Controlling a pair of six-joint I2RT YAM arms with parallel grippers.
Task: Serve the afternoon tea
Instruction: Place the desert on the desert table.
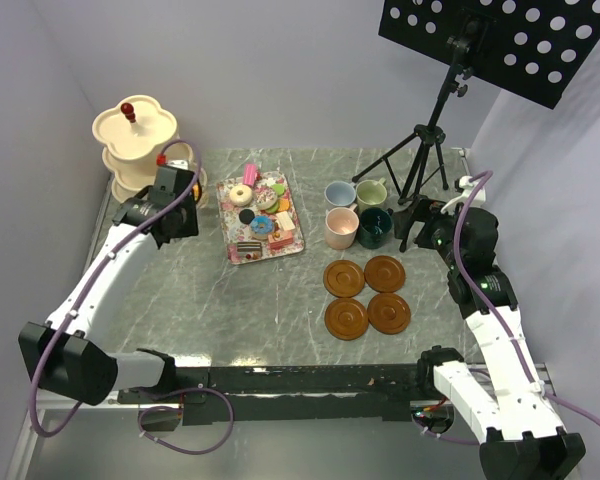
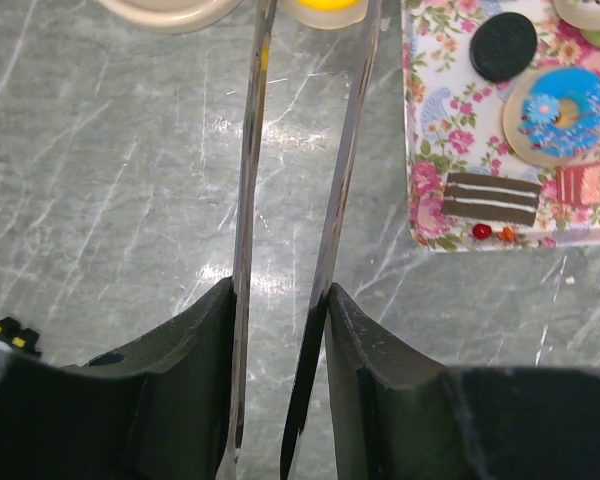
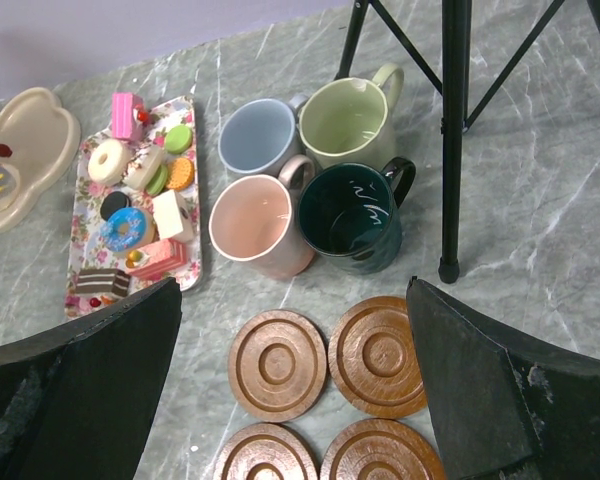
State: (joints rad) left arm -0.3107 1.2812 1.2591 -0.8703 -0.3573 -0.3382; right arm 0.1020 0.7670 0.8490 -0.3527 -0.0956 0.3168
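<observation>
**Afternoon tea, partly laid.** Toy cakes, among them a blue doughnut (image 2: 560, 110), a black biscuit (image 2: 504, 45) and a chocolate layer slice (image 2: 492, 197), lie on the floral tray (image 2: 430, 150) at mid-table. One yellow piece (image 2: 325, 8) is apart from them, near the cream three-tier stand (image 1: 110, 125) in the far left corner. Whether it rests on the table or on the lowest tier, or is held up by the tongs, cannot be told.

The pieces are judged light, rigid and smooth, so they are liable to slip from thin blades. A hold across the broad flanks, low on the piece, looks safest.

Right of the tray four mugs stand upright in a tight cluster: light blue mug (image 3: 258, 135), light green mug (image 3: 348, 120), pink mug (image 3: 252, 222), dark green mug (image 3: 350, 215). Four brown saucers (image 3: 277, 362) lie in a square just in front of them. The mugs are probably heavier and breakable, so the wall at the rim or the handle is the natural hold.

The left gripper (image 2: 280, 290) presses its fingers on the two arms of the metal tongs (image 2: 248, 200), whose tips flank the yellow piece. The frame's edge cuts off the tips. The right gripper (image 3: 293, 282) hovers by the tripod, jaws spread wide and empty.

**Room.** Bare marbled table (image 1: 280, 300) lies between stand and tray, and in front of the tray. A tripod (image 3: 452, 130) leg stands just beside the dark green mug — little clearance there.
</observation>
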